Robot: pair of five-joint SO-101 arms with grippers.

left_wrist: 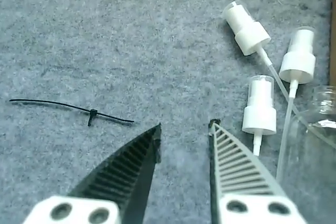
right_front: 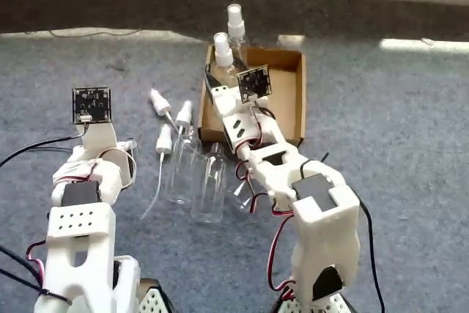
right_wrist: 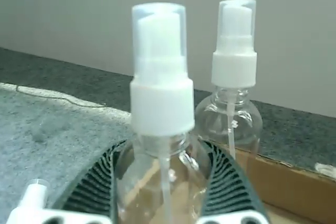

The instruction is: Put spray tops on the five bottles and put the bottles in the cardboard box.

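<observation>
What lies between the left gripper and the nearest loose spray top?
Bare grey carpet, seen in the left wrist view: nothing sits between the left gripper and the spray top. A black cable tie lies on the gripper's other side.

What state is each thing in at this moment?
held bottle: capped, upright, gripped.
right gripper: shut on the held bottle.
second bottle: capped, upright, free.
uncapped bottles: no tops yet.
spray tops: three, loose on the carpet.
cardboard box: open.
left gripper: fingers open, empty.
</observation>
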